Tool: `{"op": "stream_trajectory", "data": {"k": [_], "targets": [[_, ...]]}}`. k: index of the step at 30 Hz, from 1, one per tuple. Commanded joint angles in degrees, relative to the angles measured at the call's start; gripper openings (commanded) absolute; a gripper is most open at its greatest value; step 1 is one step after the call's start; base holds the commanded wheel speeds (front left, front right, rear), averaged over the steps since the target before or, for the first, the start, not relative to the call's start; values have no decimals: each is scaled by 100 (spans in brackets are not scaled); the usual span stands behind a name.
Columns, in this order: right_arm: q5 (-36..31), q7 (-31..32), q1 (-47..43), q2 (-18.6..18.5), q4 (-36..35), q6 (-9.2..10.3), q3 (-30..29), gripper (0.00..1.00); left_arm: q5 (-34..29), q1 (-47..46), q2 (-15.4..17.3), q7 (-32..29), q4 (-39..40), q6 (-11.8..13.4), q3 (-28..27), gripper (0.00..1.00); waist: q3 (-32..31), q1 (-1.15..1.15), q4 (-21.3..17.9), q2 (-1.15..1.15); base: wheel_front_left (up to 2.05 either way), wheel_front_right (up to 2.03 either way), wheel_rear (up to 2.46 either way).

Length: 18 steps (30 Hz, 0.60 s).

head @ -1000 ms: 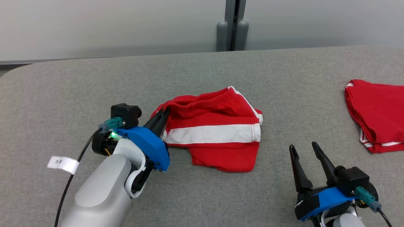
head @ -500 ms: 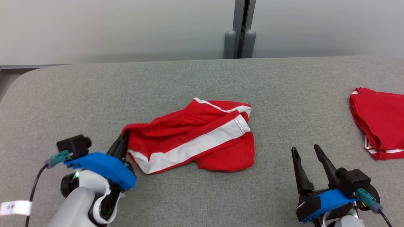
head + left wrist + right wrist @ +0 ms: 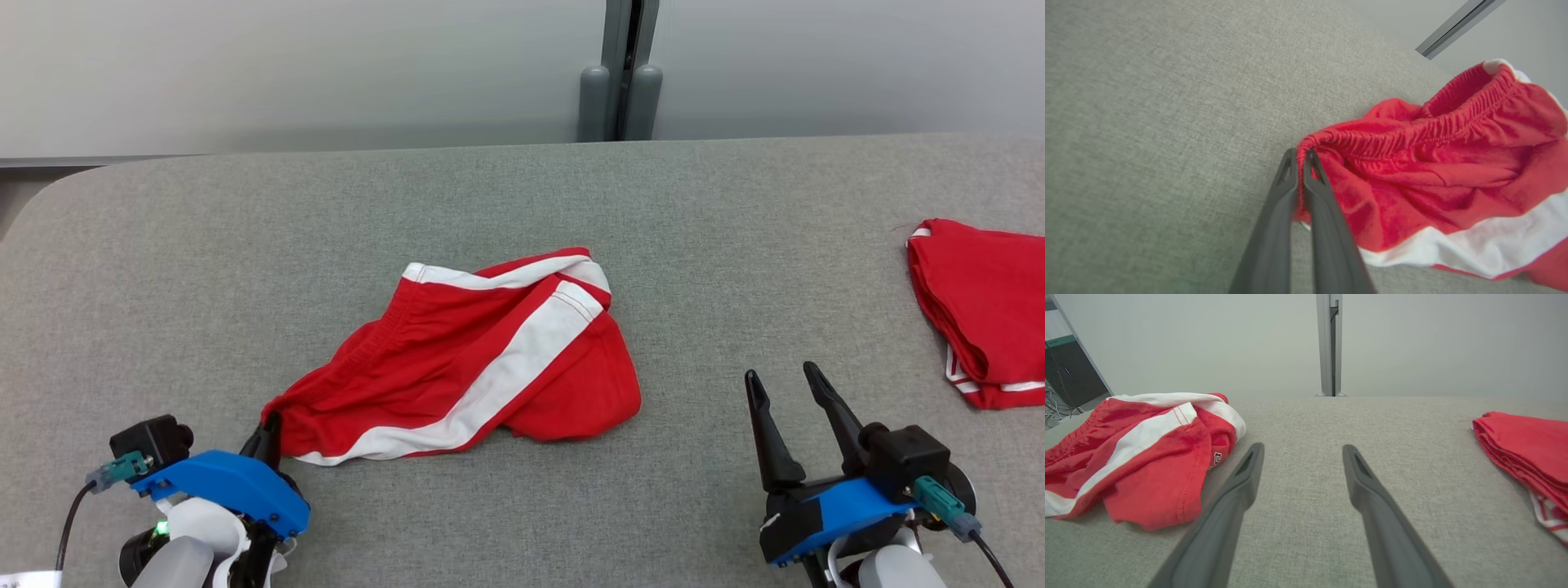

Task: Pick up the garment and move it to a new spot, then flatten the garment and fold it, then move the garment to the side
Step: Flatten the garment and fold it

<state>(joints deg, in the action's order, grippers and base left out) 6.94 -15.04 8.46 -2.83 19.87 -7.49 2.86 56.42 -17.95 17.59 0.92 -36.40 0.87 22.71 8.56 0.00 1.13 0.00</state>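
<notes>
Lower left of head view: left gripper (image 3: 268, 433), jaws pinched shut on a small bunch of waistband (image 3: 1412, 130) at one corner of the red garment (image 3: 473, 359), which lies crumpled mid-frame on the grey table (image 3: 245, 229). Lower right: right gripper (image 3: 780, 374), jaws spread, holding nothing. Risks: the thin pinch may slip off the elastic; a one-corner pull may twist the cloth rather than flatten it.

The garment (image 3: 1139, 457) bears lettering too small to read.

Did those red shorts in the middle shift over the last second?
Yes. The left tool, shut on the red shorts, dragged them left and nearer the camera, away from the folded red pile.
</notes>
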Motion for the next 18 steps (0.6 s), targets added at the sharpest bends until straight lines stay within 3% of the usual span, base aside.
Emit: {"op": "stream_trajectory", "data": {"k": [1, 6, 7, 8, 9, 18], "targets": [[-17, -19, 81, -12, 22, -1, 11, 100, 18, -30, -44, 73, -171, -31, -22, 0, -10, 0, 9, 0, 0, 0, 0], [6, -19, 134, -12, 47, -1, 76, 100, -62, -154, -103, 302, -455, -120, 11, 0, -27, 0, 30, 0, 0, 0, 0], [7, -19, 159, -12, 61, -1, 108, 100, -112, -179, -103, 415, -480, -143, 28, 16, -30, 0, 38, 0, 0, 0, 0], [-12, -19, 193, -12, 71, -1, 135, 100, -185, -213, -100, 540, -491, -151, 52, 45, -34, 0, 46, 0, 0, 0, 0], [-24, -19, 232, -12, 77, -1, 161, 100, -250, -247, -105, 685, -496, -171, 73, 98, -37, 0, 56, 0, 0, 0, 0], [-67, 98, 764, -13, 586, -1, 650, 100, -798, -297, -224, 1368, -247, -209, 146, 100, -78, 0, 232, 0, 0, 0, 0]]}}
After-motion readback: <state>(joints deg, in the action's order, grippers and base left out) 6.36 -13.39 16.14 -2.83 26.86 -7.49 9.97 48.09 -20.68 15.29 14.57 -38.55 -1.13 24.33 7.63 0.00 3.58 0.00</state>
